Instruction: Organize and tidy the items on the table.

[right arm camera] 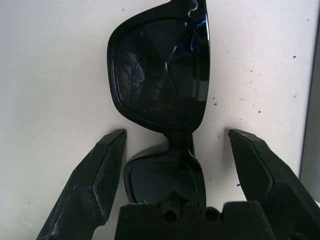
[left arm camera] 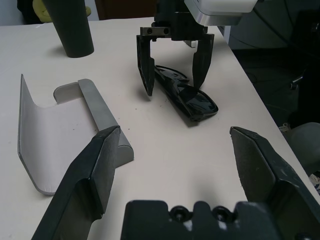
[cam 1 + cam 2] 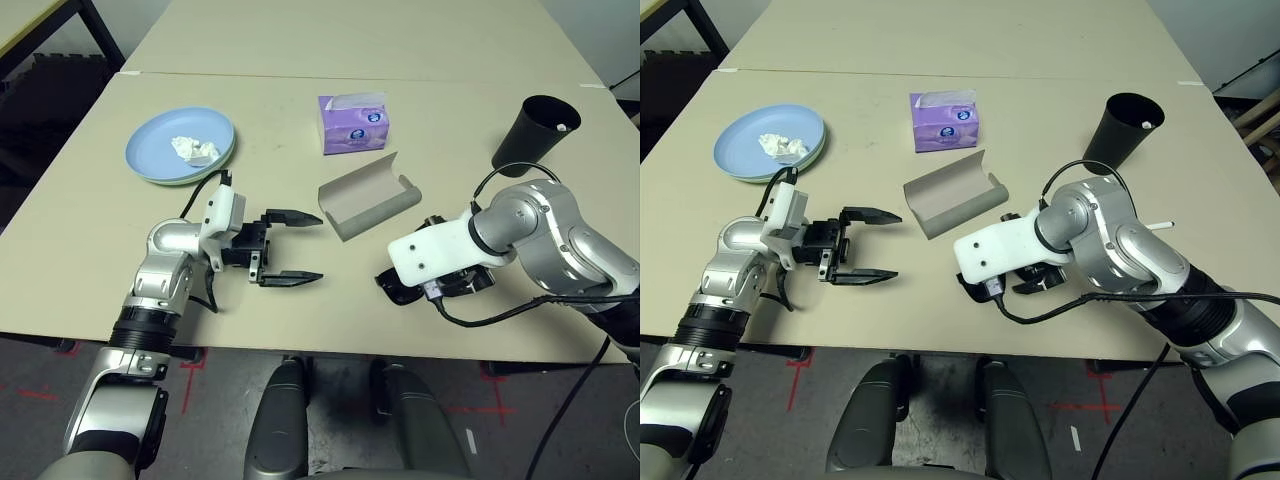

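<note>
Black sunglasses (image 1: 159, 75) lie folded on the table (image 3: 300, 330) near its front edge. My right gripper (image 1: 176, 132) hangs over them, open, one finger on each side of the frame; its fingers (image 2: 147, 65) do not touch it. The grey glasses case (image 3: 368, 196) lies open just behind. My left gripper (image 3: 292, 247) is open and empty, left of the case and pointing at the sunglasses (image 2: 187, 95). A light blue plate (image 3: 160, 150), stacked on a pale green one, holds crumpled white tissue (image 3: 195, 149) at the back left. The black cup (image 3: 535, 131) stands at the back right. A small white stick (image 3: 1160, 226) lies by my right forearm.
A purple tissue box (image 3: 353, 123) stands behind the case. A second table (image 3: 350, 35) adjoins at the back. Cables (image 3: 1070, 300) loop from my right wrist near the table's front edge. A white bit (image 3: 1148, 124) shows inside the cup's rim.
</note>
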Motion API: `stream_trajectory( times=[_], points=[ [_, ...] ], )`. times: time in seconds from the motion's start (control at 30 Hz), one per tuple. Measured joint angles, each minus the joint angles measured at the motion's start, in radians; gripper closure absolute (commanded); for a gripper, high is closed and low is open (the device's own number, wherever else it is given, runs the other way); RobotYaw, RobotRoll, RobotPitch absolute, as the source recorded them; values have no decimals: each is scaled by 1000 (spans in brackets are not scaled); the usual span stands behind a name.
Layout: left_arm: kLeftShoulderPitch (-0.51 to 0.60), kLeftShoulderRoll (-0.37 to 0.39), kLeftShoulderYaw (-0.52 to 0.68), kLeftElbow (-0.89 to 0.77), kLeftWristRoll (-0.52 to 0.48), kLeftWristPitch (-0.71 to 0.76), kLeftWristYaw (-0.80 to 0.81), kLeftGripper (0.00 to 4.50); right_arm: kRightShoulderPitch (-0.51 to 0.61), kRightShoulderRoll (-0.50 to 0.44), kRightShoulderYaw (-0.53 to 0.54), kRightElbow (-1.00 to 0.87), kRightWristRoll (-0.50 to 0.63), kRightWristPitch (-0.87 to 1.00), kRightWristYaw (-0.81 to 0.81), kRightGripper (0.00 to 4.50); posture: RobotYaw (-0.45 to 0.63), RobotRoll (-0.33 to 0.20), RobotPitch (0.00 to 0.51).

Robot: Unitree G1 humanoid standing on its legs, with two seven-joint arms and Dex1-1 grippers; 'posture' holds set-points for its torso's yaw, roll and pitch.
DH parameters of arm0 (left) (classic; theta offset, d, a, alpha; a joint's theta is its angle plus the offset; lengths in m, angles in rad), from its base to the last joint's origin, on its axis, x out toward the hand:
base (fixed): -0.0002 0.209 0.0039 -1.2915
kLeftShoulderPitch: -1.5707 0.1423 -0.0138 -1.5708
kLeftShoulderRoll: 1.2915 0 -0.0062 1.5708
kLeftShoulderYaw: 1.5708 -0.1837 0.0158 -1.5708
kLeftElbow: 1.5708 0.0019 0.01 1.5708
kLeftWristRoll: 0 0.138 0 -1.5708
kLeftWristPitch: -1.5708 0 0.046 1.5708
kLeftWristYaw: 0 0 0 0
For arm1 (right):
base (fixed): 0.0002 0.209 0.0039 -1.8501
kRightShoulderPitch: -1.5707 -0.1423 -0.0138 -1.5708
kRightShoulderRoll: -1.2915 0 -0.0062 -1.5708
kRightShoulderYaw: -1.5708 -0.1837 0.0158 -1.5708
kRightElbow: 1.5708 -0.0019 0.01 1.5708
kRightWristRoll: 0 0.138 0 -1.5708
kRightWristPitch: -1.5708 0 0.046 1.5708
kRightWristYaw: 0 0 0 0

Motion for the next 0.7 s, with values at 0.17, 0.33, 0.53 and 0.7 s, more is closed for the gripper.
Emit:
stream_trajectory(
  times=[0.17, 0.33, 0.53, 0.7],
  points=[
    [5, 0, -1, -1, 0, 0, 0, 38, -3, 7, 0, 9, -6, -18, 0, 0, 199, 0, 222],
    [7, 0, -1, 0, 2, -3, 0, 38, -12, 17, 0, 27, -6, -27, 0, 0, 200, 0, 220],
    [7, 0, -1, 2, 5, -13, 0, 38, -17, 25, 0, 36, -11, -33, 0, 0, 203, 0, 219],
    [7, 0, -1, 3, 5, -17, 0, 38, -20, 31, -1, 41, -14, -35, 0, 0, 203, 0, 219]
  ],
)
